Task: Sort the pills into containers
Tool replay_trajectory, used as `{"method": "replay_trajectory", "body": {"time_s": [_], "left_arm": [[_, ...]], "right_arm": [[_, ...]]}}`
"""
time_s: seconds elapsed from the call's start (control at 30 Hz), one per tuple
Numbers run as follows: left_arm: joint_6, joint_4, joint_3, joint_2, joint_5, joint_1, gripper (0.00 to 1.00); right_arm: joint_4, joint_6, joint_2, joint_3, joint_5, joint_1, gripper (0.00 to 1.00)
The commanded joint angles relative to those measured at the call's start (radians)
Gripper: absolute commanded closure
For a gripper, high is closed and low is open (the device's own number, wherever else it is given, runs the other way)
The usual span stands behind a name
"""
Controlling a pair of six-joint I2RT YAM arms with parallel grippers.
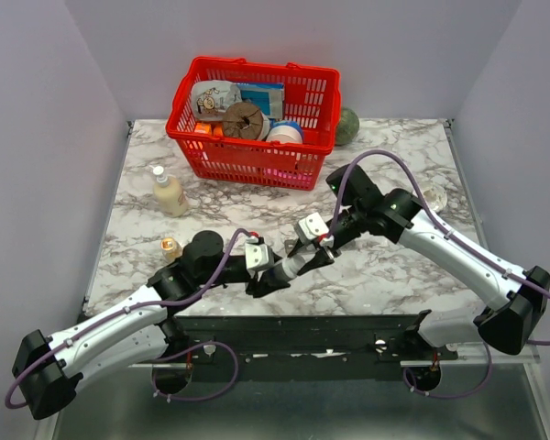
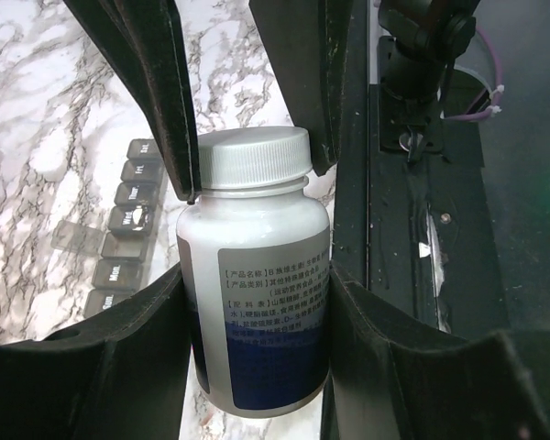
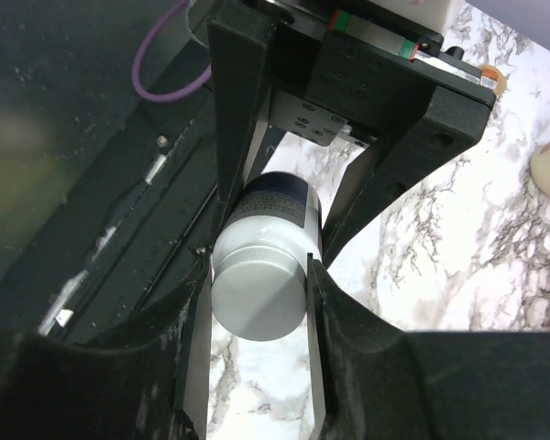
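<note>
Fingers [image 2: 119, 357] of the left gripper [image 2: 257, 275] are closed partway around the white body of a pill bottle [image 2: 257, 312], one pad on each side of its label. The right gripper [image 3: 257, 275] meets it from the opposite end, its jaws narrowed onto the ribbed grey cap [image 3: 259, 298]. The bottle spans between the two grippers, over the front of the table.

Just beside the bottle, the containers [image 2: 119, 234] lie flat on the marble. They form a dark grey strip of small compartments marked with the days, and one translucent lid is swung out to the side. The top view hides the strip under the grippers.

The tabletop [image 1: 394, 266] is white marble with grey veins, boxed in by pale lavender walls [image 1: 46, 110] on the left, back and right. A black rail [image 1: 302, 330] runs along the near edge, close under the bottle.

A small amber bottle [image 1: 170, 246] stands near the left arm's elbow, and a cream bottle [image 1: 170, 192] stands farther back on the left. A red basket [image 1: 247, 165] full of goods sits at the back centre, with a green ball [image 1: 348, 126] just beside its right end. A clear glass object [image 1: 434, 197] sits near the right edge.

Bare marble shows between the basket and the grippers. More bare marble lies at the right front, under the right forearm.
</note>
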Motion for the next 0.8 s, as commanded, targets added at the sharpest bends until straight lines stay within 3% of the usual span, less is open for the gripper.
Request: {"method": "replay_trajectory", "body": {"time_s": [0.0, 0.1, 0.27, 0.33, 0.47, 0.53, 0.6, 0.77], "left_arm": [[-0.010, 0.040, -0.021, -0.014, 0.068, 0.003, 1.00], [-0.027, 0.067, -0.025, -0.018, 0.063, 0.003, 1.00], [-0.032, 0.069, -0.029, -0.021, 0.053, 0.003, 1.00], [-0.033, 0.066, -0.029, -0.030, 0.048, 0.003, 1.00], [-0.033, 0.056, -0.029, -0.044, 0.015, 0.003, 1.00], [-0.041, 0.055, -0.029, -0.048, -0.013, 0.003, 1.00], [-0.050, 0.050, -0.024, -0.050, -0.068, 0.003, 1.00], [-0.081, 0.040, -0.013, -0.041, -0.142, 0.003, 1.00]], "right_arm": [[0.061, 0.171, -0.005, -0.017, -0.088, -0.010, 0.57], [0.083, 0.209, -0.006, -0.022, -0.093, -0.010, 0.56], [0.115, 0.277, -0.011, -0.036, -0.076, -0.010, 0.21], [0.126, 0.326, -0.018, -0.034, -0.059, -0.010, 0.15], [0.203, 0.488, -0.041, -0.022, -0.022, -0.025, 0.05], [0.253, 0.657, -0.055, -0.021, 0.042, -0.034, 0.00], [0.294, 0.764, -0.064, -0.024, 0.105, -0.050, 0.00], [0.303, 0.855, -0.080, -0.047, 0.214, -0.054, 0.00]]}}
